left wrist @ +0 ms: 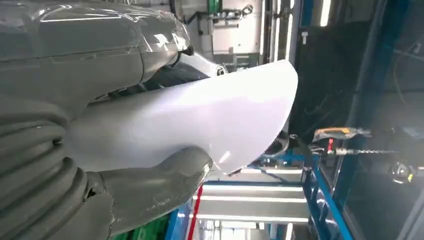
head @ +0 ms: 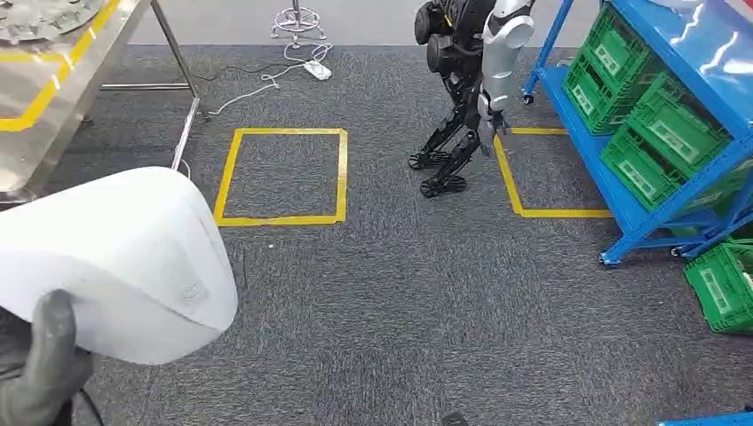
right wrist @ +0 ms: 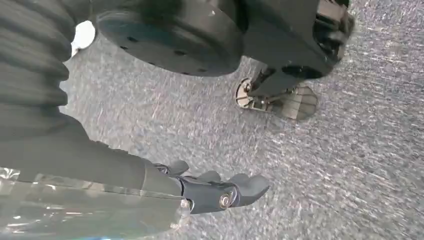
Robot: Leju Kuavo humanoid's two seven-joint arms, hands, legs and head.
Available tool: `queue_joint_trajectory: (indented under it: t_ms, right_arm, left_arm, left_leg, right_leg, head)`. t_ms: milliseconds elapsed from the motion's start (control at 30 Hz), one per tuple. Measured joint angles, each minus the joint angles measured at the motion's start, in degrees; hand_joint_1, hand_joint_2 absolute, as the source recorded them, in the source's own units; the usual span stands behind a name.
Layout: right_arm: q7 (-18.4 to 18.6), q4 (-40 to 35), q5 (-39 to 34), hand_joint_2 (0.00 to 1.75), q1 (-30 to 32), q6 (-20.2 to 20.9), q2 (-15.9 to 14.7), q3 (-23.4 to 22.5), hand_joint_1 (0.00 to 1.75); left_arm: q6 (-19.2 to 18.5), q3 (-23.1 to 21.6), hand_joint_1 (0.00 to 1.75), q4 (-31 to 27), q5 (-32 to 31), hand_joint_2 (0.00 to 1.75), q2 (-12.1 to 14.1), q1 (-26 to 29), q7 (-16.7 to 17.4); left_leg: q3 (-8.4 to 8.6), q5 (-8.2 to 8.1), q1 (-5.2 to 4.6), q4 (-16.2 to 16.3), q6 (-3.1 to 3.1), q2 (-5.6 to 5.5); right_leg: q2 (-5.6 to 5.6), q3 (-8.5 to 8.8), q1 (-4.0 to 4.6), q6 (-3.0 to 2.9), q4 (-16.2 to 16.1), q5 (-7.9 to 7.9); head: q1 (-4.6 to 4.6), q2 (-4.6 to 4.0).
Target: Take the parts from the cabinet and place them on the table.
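The left hand (left wrist: pixel 125 200) is clamped on a smooth white curved plastic shell part (left wrist: pixel 200 120); stiff, light, slippery, best held at its rim

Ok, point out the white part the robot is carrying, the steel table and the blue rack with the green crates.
white part (head: pixel 133 257), head view, middle of its curved white face.
steel table (head: pixel 53 84), head view, bare shiny top near the yellow tape.
blue rack (head: pixel 582 142), head view, edge of its lower shelf.

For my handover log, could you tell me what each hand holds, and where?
Left hand grips the large curved white plastic part at its lower edge; right hand holds nothing.
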Motion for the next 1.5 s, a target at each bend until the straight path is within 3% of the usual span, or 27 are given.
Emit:
queue_joint_trajectory:
  t_ms: [100, 133, 167, 200, 267, 333, 400, 433, 467, 500, 533, 633, 700, 800, 867, 933, 967, 1000, 1133, 1167, 1200, 1233, 1300, 1333, 1433, 1467, 1500]
  right_arm:
    - [0.2, 0.0, 0.0, 1.75, 0.1, 0.0, 0.0, 0.0, 0.0]
    - [0.2, 0.0, 0.0, 1.75, -0.1, 0.0, -0.1, 0.0, 0.0]
    - [0.2, 0.0, 0.0, 1.75, -0.2, 0.0, -0.1, 0.0, 0.0]
    - [0.2, 0.0, 0.1, 1.75, -0.3, 0.1, -0.1, 0.0, 0.0]
    - [0.8, 0.0, 0.1, 1.75, -0.2, 0.3, -0.1, 0.0, 0.0]
    - [1.3, 0.0, 0.0, 1.75, -0.1, 0.5, 0.0, 0.2, 0.0]
    - [1.4, 0.0, 0.0, 1.75, -0.3, 0.5, -0.1, 0.5, 0.0]
    - [1.4, 0.0, 0.0, 1.75, -0.3, 0.5, 0.0, 0.6, 0.0]
    - [1.5, 0.0, 0.0, 1.75, -0.4, 0.6, -0.2, 0.9, 0.0]
    - [1.5, 0.0, 0.0, 1.75, -0.5, 0.6, -0.4, 1.0, 0.0]
    - [1.6, 0.0, 0.0, 1.75, -0.6, 0.6, -0.3, 1.1, 0.0]
    - [1.6, 0.0, 0.0, 1.75, -0.7, 0.6, -0.3, 1.5, 0.0]
    - [1.6, 0.0, 0.0, 1.75, -0.6, 0.6, -0.3, 1.5, 0.0]
    - [1.6, 0.0, 0.0, 1.75, 0.0, 0.6, -0.3, 1.5, 0.0]
    - [1.6, 0.0, -0.2, 1.75, -0.2, 0.6, -0.3, 1.5, 0.0]
    - [1.7, 0.0, -0.2, 1.75, -0.3, 0.6, -0.3, 1.5, 0.0]
    - [1.7, 0.0, -0.2, 1.75, -0.3, 0.6, -0.4, 1.5, 0.0]
    - [1.7, 0.0, -0.2, 1.75, -0.3, 0.6, -0.7, 1.5, 0.0]
    - [1.7, 0.0, -0.3, 1.75, -0.7, 0.6, -0.7, 1.6, 0.0]
    - [1.6, 0.0, -0.4, 1.75, -0.9, 0.5, -0.6, 1.7, 0.0]
    - [1.4, 0.0, -0.6, 1.75, -0.8, 0.4, -0.6, 1.7, 0.0]
    - [1.0, -0.1, -1.1, 1.75, -0.7, 0.5, -0.6, 1.7, 0.0]
    - [0.9, 0.0, -2.3, 1.75, -0.3, 0.7, -0.6, 1.6, 0.0]
    - [0.9, 0.0, -3.0, 1.75, -0.2, 1.0, -0.7, 1.6, 0.0]
    - [0.9, 0.1, -4.2, 1.75, -0.4, 1.7, -0.8, 1.6, 0.0]
    - [0.9, 0.1, -4.6, 1.75, -0.5, 1.9, -0.9, 1.6, 0.0]
    - [0.7, 0.1, -4.7, 1.75, -0.6, 1.8, -1.2, 1.6, 0.0]
  left_arm:
    - [0.2, 0.0, 1.75, 0.0, 0.0, 1.75, -0.1, 0.3, -0.1]
    - [0.2, 0.0, 1.75, -0.1, -0.1, 1.75, -0.1, 0.4, -0.1]
    - [0.3, 0.0, 1.75, -0.1, -0.1, 1.75, -0.2, 0.6, -0.2]
    - [0.4, 0.0, 1.75, 0.0, -0.1, 1.75, -0.2, 0.6, -0.2]
    - [0.7, -0.1, 1.75, 0.0, -0.1, 1.75, -0.2, 0.9, -0.2]
    - [0.9, -0.1, 1.75, 0.0, -0.1, 1.75, -0.3, 1.3, -0.2]
    - [1.0, -0.1, 1.75, 0.0, -0.1, 1.75, -0.3, 1.6, -0.2]
    - [1.0, -0.1, 1.75, 0.0, -0.1, 1.75, -0.3, 1.7, -0.2]
    - [1.0, -0.1, 1.75, 0.0, -0.2, 1.75, -0.3, 1.7, -0.2]
    - [1.0, -0.1, 1.75, 0.0, -0.2, 1.75, -0.4, 1.8, -0.2]
    - [1.0, -0.1, 1.75, 0.0, -0.2, 1.75, -0.4, 1.9, -0.2]
    - [1.1, -0.1, 1.75, 0.0, -0.2, 1.75, -0.4, 2.0, -0.3]
    - [1.1, -0.1, 1.75, -0.1, -0.3, 1.75, -0.4, 1.9, -0.3]
    - [1.1, -0.1, 1.75, 0.0, -0.3, 1.75, -0.4, 1.9, -0.3]
    - [1.1, -0.1, 1.75, 0.0, -0.3, 1.75, -0.4, 1.9, -0.3]
    - [1.1, -0.1, 1.75, 0.0, -0.3, 1.75, -0.4, 1.9, -0.3]
    - [1.1, -0.1, 1.75, 0.0, -0.3, 1.75, -0.4, 1.9, -0.3]
    - [1.1, -0.1, 1.75, 0.0, -0.3, 1.75, -0.5, 1.9, -0.3]
    - [1.1, -0.1, 1.75, -0.1, -0.3, 1.75, -0.5, 2.1, -0.3]
    - [1.1, -0.1, 1.75, -0.1, -0.3, 1.75, -0.5, 2.2, -0.3]
    - [1.1, -0.1, 1.75, -0.1, -0.3, 1.75, -0.5, 2.0, -0.4]
    - [0.8, -0.2, 1.75, 0.0, -0.5, 1.75, -0.5, 1.8, -0.5]
    - [0.1, -0.4, 1.75, 0.2, -1.4, 1.75, -0.8, 1.7, -0.7]
    - [-0.4, -0.7, 1.75, 0.4, -2.2, 1.75, -1.0, 1.4, -0.7]
    - [-1.3, -1.5, 1.75, 1.2, -3.7, 1.75, -1.9, 0.4, -0.7]
    - [-1.5, -2.0, 1.75, 1.5, -4.2, 1.75, -2.4, -0.2, -0.7]
    - [-1.7, -2.4, 1.75, 1.9, -4.5, 1.75, -2.9, -0.3, -0.6]
  left_leg:
    - [-0.56, 0.66, 0.43, -0.5, -1.16, -2.79]
    - [-0.69, 0.41, 0.08, -0.1, -1.1, -1.87]
    - [-1.28, -0.51, -0.38, 1.0, -1.36, 3.84]
    - [-2.77, -2.37, -0.2, 3.8, -1.85, 5.82]
    - [-7.51, -6.08, 0.5, 12.5, -2.72, 5.98]
    - [-9.65, -5.72, 1.17, 15.6, -3.56, 5.86]
    - [-6.67, -1.05, 1.75, 9.3, -4.41, 6.78]
    - [-4.09, 1.48, 2.0, 4.4, -4.77, 8.3]
    - [-2.42, 1.49, 1.66, 1.2, -5.28, 12.68]
    - [-2.27, 1.46, 1.47, 1.0, -4.12, 12.76]
    - [-2.41, 1.12, 1.22, 1.3, -3.02, 11.93]
    - [-2.49, 0.98, 1.05, 1.3, -1.97, 9.54]
    - [-2.3, 1.01, 1.12, 1.2, -1.4, 7.91]
    - [-2.21, 0.92, 0.64, 1.2, -0.87, 4.91]
    - [-1.82, 0.9, 0.3, 1.3, -0.8, 2.75]
    - [-1.31, 0.81, 0.24, 1.2, -0.66, 0.82]
    - [-1.23, 0.81, 0.34, 1.2, -0.67, 0.05]
    - [-1.35, 0.82, 0.37, 1.1, -0.72, -0.7]
    - [-2.03, 1.67, 0.61, 0.3, -2.1, -3.45]
    - [-1.97, 1.17, 0.39, 1.0, -1.79, -0.39]
    - [-2.77, -0.38, -0.15, 2.3, -2.19, 4.59]
    - [-4.43, -2.76, 0.05, 5.6, -2.64, 5.94]
    - [-8.13, -6.22, 0.77, 13.6, -3.42, 5.91]
    - [-9.1, -6.36, 1.15, 15.5, -3.87, 5.81]
    - [-5.39, -1.17, 2.07, 8.6, -5.25, 6.71]
    - [-1.77, 1.62, 2.56, 1.9, -5.97, 8.67]
    - [-1.62, -0.09, 2.04, 1.9, -5.67, 11.3]
  right_leg:
    - [-2.85, 0.26, 0.29, -0.6, -0.3, -0.02]
    - [-4.07, 0.9, -0.25, -0.69, -1.9, 0.63]
    - [-5.16, 1.53, -0.12, -0.71, -2.7, 0.82]
    - [-6.03, 1.9, -0.08, -1.03, -2.9, 0.78]
    - [-8.11, 2.13, -0.03, -0.99, -2.9, 0.42]
    - [-9.92, 2.42, -0.21, -0.69, -2.8, -0.03]
    - [-11.38, 2.93, -0.64, -0.11, -2.4, -0.79]
    - [-11.98, 3.29, -0.91, 0.3, -2.0, -1.34]
    - [-12.45, 3.5, -0.76, 0.95, -1.4, -2.03]
    - [-12.77, 3.39, -0.46, 1.46, -0.6, -2.79]
    - [-13.1, 3.86, -0.44, 1.59, -0.8, -2.86]
    - [-14.91, 4.43, -0.84, 2.07, -0.9, -3.42]
    - [-8.64, 2.82, -1.23, 2.3, 3.4, -6.66]
    - [-6.5, -4.19, -0.92, 1.87, 17.2, -11.89]
    - [-6.1, -5.34, -0.42, 1.02, 17.2, -9.27]
    - [-5.07, -2.53, 0.32, -0.15, 8.3, -2.76]
    - [-3.14, -0.99, 0.67, -0.71, 3.4, -0.05]
    - [-1.02, -0.28, 0.64, -1.28, 1.7, -0.48]
    - [-3.04, 0.68, 0.6, -1.96, -0.5, 0.19]
    - [-3.99, 1.27, 0.1, -1.37, -2.1, 1.05]
    - [-4.36, 1.74, 0.22, -1.64, -3.1, 1.37]
    - [-5.22, 1.84, 0.16, -1.64, -3.3, 1.58]
    - [-6.92, 1.8, -0.03, -1.37, -3.0, 1.28]
    - [-7.83, 1.8, -0.16, -1.15, -2.9, 1.1]
    - [-9.63, 1.87, -0.95, -0.07, -2.0, 0.29]
    - [-10.21, 1.86, -1.45, 0.63, -1.0, -0.43]
    - [-10.49, 1.84, -1.13, 1.22, -0.6, -0.86]
  head:
    - [0.68, 0.0]
    - [0.61, 0.0]
    - [0.39, 0.0]
    - [-0.28, 0.0]
    - [-0.85, 0.0]
    - [-1.33, 0.0]
    - [-1.66, 0.0]
    - [-1.92, 0.0]
    - [-2.18, 0.0]
    - [-2.6, 0.0]
    - [-2.09, 0.0]
    - [-1.7, 0.0]
    - [-1.07, 0.0]
    - [-0.05, 0.0]
    - [0.44, 0.0]
    - [0.61, 0.0]
    - [0.66, 0.0]
    - [0.42, 0.0]
    - [1.1, 0.0]
    - [1.1, 0.0]
    - [0.5, 0.0]
    - [-0.19, 0.0]
    - [-0.76, 0.0]
    - [-1.07, 0.0]
    - [-1.4, 0.0]
    - [-1.75, 0.0]
    - [-2.1, 0.0]
